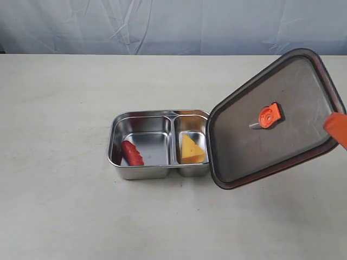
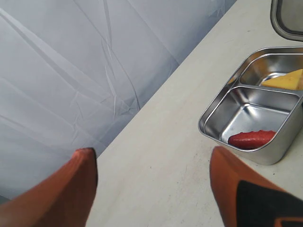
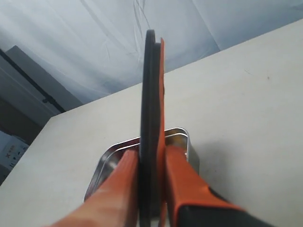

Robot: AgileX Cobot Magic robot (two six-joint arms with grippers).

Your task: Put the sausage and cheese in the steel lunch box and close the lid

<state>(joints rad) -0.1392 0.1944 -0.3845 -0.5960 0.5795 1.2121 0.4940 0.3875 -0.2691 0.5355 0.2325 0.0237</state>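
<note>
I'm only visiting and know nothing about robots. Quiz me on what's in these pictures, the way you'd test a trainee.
1. True or false: the sausage and the cheese lie in separate compartments of the steel lunch box.
2. What is the right gripper clamped on? A. the lid B. the cheese C. nothing
3. Fill in the missing word: the left gripper stands ___ and holds nothing.

Key: 1 true, the sausage is in the larger compartment and the cheese in the smaller one. 2 A. 3 open.
</note>
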